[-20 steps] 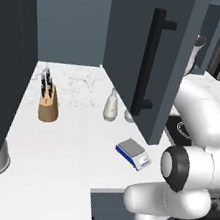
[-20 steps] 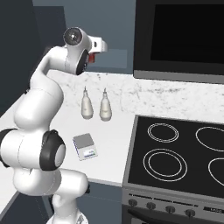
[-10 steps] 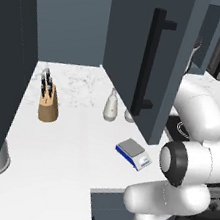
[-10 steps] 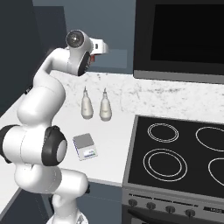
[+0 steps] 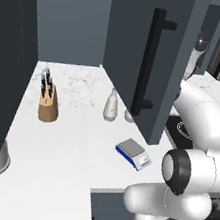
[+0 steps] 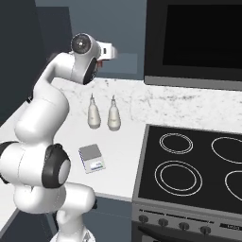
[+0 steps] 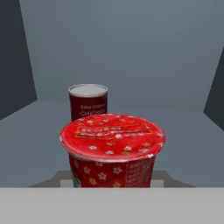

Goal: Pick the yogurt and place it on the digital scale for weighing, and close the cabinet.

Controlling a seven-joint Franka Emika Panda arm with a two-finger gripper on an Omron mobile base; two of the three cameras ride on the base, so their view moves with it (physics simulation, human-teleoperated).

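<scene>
The yogurt is held between the pincer's fingers in the cabinet (a red can stands just behind it). The digital scale lies on the bench, near the cabinet's open door.

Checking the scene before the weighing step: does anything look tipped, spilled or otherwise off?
Nothing stands out. In the hand view the yogurt is upright in the pincer's grip, lid intact, a red can upright behind it. The digital scale lies flat and bare, both bottles upright. The cabinet door is open.
</scene>
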